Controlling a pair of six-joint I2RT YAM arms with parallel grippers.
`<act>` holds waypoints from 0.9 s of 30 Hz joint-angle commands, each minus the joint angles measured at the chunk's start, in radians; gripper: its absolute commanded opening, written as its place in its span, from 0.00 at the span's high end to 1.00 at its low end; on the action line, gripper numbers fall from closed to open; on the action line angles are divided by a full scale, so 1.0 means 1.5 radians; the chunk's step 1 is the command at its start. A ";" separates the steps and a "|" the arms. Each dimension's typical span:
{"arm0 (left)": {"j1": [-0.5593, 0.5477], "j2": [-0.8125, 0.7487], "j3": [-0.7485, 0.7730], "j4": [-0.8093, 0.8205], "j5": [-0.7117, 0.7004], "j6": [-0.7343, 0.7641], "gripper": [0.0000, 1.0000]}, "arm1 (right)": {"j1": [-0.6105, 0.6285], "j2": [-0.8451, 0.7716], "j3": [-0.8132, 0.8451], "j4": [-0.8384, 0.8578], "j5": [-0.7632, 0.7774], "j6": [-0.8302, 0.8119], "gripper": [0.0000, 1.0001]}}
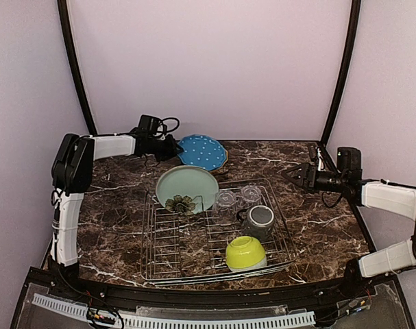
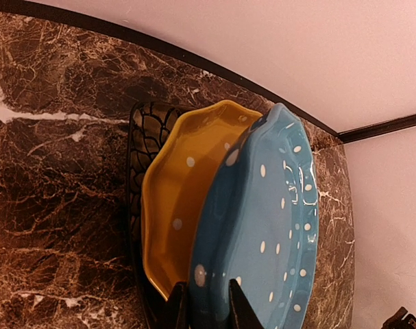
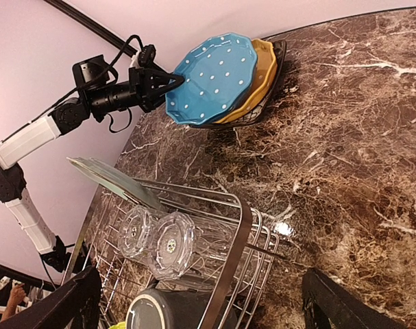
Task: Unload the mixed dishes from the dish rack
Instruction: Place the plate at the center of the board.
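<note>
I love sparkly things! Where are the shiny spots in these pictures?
Right wrist view: a bright glare spot on the marble table, beside the dish rack. Left wrist view: light streaks on the dotted blue plate. Top view: soft, even light.

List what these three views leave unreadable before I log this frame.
1. Yellow plate and black plate: top view, all but hidden under the blue dotted plate.
2. Left gripper: left wrist view, cut off by the bottom edge; only its tips show.
3. Mug: right wrist view, cut by the bottom edge and crossed by the dish rack rim.
4. Dark floral item in the rack: top view, too small to identify.
</note>
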 commanded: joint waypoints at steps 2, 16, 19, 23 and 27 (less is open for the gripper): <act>-0.002 -0.011 0.062 0.089 0.020 -0.027 0.98 | 0.002 -0.016 -0.009 0.009 0.009 -0.007 0.01; -0.011 0.017 0.090 0.067 0.023 -0.016 0.77 | 0.003 -0.007 -0.004 0.011 0.006 -0.006 0.01; -0.012 0.017 0.099 0.043 0.012 -0.003 0.68 | 0.003 -0.006 -0.003 0.013 0.005 -0.004 0.01; -0.017 0.016 0.124 -0.007 -0.010 0.033 0.61 | 0.003 -0.006 -0.002 0.013 0.005 -0.004 0.01; -0.022 0.016 0.147 -0.055 -0.044 0.067 0.56 | 0.003 -0.008 -0.003 0.013 0.005 -0.001 0.01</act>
